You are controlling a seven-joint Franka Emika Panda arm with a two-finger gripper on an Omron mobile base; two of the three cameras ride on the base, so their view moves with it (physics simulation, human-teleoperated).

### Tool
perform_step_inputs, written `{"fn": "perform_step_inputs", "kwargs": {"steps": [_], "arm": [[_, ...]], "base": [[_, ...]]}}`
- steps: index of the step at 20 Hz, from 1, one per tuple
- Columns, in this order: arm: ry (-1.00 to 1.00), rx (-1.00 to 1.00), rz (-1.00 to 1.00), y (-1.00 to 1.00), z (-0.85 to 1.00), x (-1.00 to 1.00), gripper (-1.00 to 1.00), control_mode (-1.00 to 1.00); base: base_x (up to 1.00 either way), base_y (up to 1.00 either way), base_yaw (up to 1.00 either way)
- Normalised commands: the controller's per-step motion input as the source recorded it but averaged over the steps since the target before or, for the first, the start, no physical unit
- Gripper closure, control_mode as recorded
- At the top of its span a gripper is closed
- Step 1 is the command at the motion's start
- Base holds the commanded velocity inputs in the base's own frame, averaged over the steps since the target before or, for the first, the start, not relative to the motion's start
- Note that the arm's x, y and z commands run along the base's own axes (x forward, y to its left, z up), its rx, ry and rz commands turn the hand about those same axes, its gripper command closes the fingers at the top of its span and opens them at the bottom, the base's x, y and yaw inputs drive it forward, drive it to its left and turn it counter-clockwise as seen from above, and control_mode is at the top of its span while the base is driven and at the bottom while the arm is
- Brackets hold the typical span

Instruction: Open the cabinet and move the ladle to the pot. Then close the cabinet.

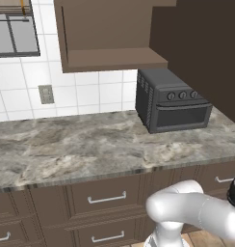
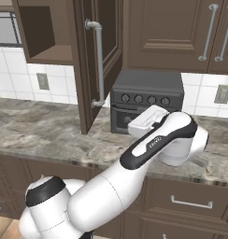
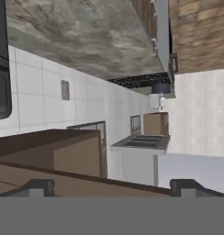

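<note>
The cabinet (image 2: 43, 32) stands open, and the part of its shelf I can see is bare. Its door (image 2: 90, 60) juts out toward me, with the long silver bar handle (image 2: 100, 65) facing right. In the left base view the cabinet (image 1: 110, 34) hangs over the counter. My hand (image 2: 146, 122) hovers to the right of the door, in front of the toaster oven. In the hand view my gripper (image 3: 116, 188) is open with nothing between its fingertips (image 3: 40, 187). Far down the counter sits the dark pot (image 3: 160, 87). A thin pale sliver pokes from it, perhaps the ladle; it is too small to be sure.
A dark toaster oven (image 2: 146, 100) sits on the marble counter (image 1: 81, 149) under the closed wall doors (image 2: 167, 32). Drawers with short handles (image 1: 106, 198) line the counter front. A wall outlet (image 1: 45, 94) and a window (image 1: 13, 34) lie to the left.
</note>
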Motion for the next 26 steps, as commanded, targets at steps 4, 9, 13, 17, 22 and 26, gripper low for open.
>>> {"fn": "perform_step_inputs", "kwargs": {"steps": [4,9,13,17,22,26], "arm": [[-0.16,0.13,0.0,0.25,0.0,-0.18,-1.0,-1.0],[-0.17,0.08,0.01,0.38,0.07,-0.1,-1.0,-1.0],[-0.04,0.03,0.01,0.44,0.24,0.03,-1.0,-1.0],[0.0,0.01,0.02,0.41,0.46,0.03,-1.0,-1.0],[0.0,0.02,0.02,0.25,0.73,0.0,-1.0,-1.0],[0.0,0.0,0.01,0.39,0.69,-0.02,-1.0,-1.0]], "base": [[0.0,0.0,0.0],[0.0,0.0,0.0],[0.0,0.0,0.0],[0.0,0.0,0.0],[0.0,0.0,0.0],[0.0,0.0,0.0]]}}
